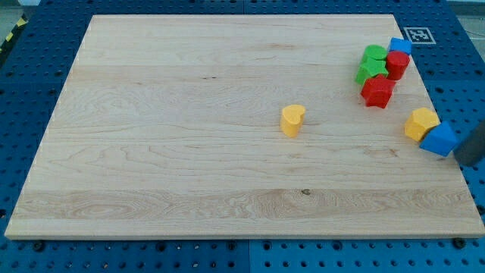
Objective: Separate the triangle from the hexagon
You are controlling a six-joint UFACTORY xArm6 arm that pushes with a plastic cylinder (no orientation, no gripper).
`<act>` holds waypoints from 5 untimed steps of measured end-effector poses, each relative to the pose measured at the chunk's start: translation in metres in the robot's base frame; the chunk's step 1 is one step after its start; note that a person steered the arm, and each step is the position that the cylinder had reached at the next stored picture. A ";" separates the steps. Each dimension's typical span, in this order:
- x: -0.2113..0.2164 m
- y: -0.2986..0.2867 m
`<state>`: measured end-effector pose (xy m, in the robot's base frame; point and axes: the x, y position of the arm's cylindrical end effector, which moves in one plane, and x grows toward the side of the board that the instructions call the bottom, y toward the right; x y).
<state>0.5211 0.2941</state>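
Note:
A blue triangle block (439, 140) lies near the board's right edge, touching the lower right side of a yellow hexagon block (420, 123). The dark rod enters from the view's right edge, and my tip (462, 154) sits just right of the blue triangle, at or very near its right side. I cannot tell whether they touch.
A cluster stands at the view's top right: two green blocks (372, 54) (370, 71), two red blocks (396, 64) (377, 91) and a blue block (400, 45). A yellow heart block (292, 120) stands alone near the middle of the wooden board (189, 152).

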 end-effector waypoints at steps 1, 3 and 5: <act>-0.017 -0.048; -0.009 -0.025; -0.045 -0.052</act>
<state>0.4765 0.2417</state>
